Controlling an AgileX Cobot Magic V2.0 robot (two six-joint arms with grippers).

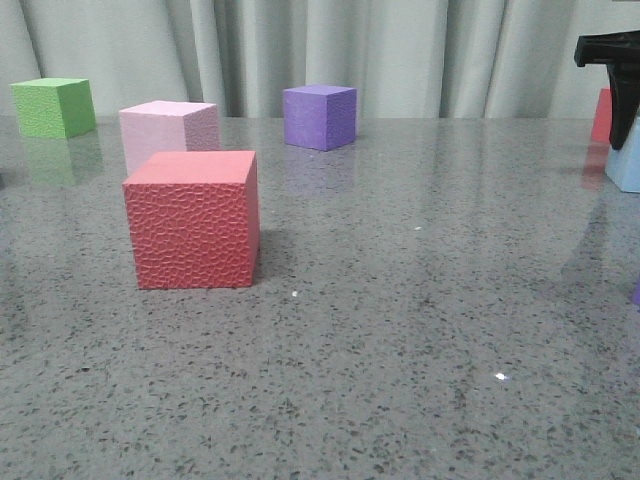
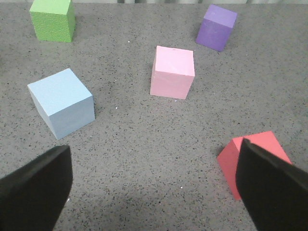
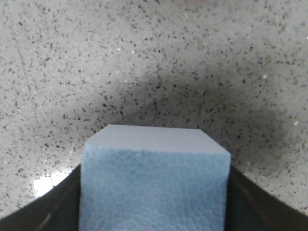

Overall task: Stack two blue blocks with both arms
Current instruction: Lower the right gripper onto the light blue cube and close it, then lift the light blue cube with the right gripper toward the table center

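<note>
Your right gripper (image 3: 154, 211) is clamping one blue block (image 3: 154, 178) on the table (image 3: 72, 57), at the front view's right edge. Your left gripper (image 2: 154, 187) is hanging wide open, empty, facing the second block (image 2: 61, 102). Next, you are likely grasping that one.

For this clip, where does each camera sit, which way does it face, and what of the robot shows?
Front: low, facing forward across the table; right end effector at the far right edge.
Left wrist: above, looking down at a blue block; left end effector open.
Right wrist: close behind the second blue block between its fingers.
Shared: front and left wrist both show the red cube, pink cube.
</note>
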